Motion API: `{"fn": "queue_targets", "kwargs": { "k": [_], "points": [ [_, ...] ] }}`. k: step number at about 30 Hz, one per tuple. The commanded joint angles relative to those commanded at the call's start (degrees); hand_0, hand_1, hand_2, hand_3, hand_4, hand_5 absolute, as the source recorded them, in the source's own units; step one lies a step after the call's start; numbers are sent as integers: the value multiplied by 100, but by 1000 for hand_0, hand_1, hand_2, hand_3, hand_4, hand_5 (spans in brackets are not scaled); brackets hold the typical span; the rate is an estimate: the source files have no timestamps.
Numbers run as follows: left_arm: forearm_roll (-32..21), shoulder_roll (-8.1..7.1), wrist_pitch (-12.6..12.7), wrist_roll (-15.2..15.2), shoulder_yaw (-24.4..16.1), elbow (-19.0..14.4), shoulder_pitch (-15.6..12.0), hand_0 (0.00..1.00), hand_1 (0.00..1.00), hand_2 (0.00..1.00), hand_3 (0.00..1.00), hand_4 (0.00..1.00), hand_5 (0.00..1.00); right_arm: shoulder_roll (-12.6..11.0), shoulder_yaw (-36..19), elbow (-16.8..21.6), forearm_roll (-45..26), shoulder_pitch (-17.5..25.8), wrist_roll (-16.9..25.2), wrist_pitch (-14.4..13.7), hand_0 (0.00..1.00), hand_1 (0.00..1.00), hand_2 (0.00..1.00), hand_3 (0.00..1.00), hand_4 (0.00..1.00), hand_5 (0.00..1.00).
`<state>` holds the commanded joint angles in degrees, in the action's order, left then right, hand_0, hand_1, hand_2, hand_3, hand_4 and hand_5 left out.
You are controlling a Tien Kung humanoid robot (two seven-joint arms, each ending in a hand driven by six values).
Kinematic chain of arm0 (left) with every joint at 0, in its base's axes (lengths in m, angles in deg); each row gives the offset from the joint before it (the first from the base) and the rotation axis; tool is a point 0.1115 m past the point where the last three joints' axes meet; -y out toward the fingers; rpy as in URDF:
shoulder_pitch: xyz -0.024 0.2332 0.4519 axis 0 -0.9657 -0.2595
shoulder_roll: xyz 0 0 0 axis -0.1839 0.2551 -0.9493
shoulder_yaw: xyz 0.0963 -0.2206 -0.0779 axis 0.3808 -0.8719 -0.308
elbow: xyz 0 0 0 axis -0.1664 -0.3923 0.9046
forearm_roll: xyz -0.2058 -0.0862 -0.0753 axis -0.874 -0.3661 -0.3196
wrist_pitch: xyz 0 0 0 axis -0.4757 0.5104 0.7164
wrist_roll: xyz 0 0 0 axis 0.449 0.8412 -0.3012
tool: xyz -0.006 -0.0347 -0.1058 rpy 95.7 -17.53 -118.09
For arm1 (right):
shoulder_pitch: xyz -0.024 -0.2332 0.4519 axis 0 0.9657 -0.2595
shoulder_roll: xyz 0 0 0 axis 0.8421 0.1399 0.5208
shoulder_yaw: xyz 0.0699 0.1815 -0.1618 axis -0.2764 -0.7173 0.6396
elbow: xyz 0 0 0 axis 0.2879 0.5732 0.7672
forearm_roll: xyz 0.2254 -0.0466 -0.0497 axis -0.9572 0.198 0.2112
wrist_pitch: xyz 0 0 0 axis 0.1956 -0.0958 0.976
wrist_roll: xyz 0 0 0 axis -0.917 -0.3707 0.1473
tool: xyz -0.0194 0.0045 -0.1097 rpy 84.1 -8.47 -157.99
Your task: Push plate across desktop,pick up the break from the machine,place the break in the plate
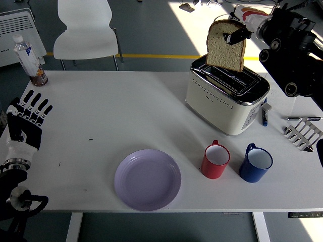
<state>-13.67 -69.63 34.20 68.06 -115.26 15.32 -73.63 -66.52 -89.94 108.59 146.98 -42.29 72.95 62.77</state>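
The right hand point(241, 31) is raised above the toaster point(227, 98) — fingers pinching a bread slice point(226, 46). The left hand point(26, 120), fingers spread, rests far left of it.

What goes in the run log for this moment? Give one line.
right hand: shut on bread slice | bread: clear above toaster | plate: empty, near edge | left hand: open, idle

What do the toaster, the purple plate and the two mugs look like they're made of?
The cream toaster looks like painted metal with a shiny chrome top, which mirrors the light. The lilac round plate has a dull, even sheen, probably plastic or matte ceramic. The red mug and blue mug have thin rims and white insides, possibly enamelled metal or ceramic.
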Motion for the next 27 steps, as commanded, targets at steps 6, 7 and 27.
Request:
{"fn": "queue_targets", "kwargs": {
  "k": [6,7,27],
  "points": [
    [-6,-8,-2,5,-43,-14,14,754,802,869,850,496,998,-151,-322,620,96,5,-73,-76,263,323,396,474,384,147],
    [-5,-9,-1,4,-45,-18,25,754,802,869,850,496,998,-189,-369,784,60,25,-81,-90,263,323,396,474,384,147],
    [-30,-18,1,-21,-234,-18,68,754,805,871,854,497,998,-908,897,3242,-2621,515,-354,319,269,320,389,469,358,157]
  ]
}}
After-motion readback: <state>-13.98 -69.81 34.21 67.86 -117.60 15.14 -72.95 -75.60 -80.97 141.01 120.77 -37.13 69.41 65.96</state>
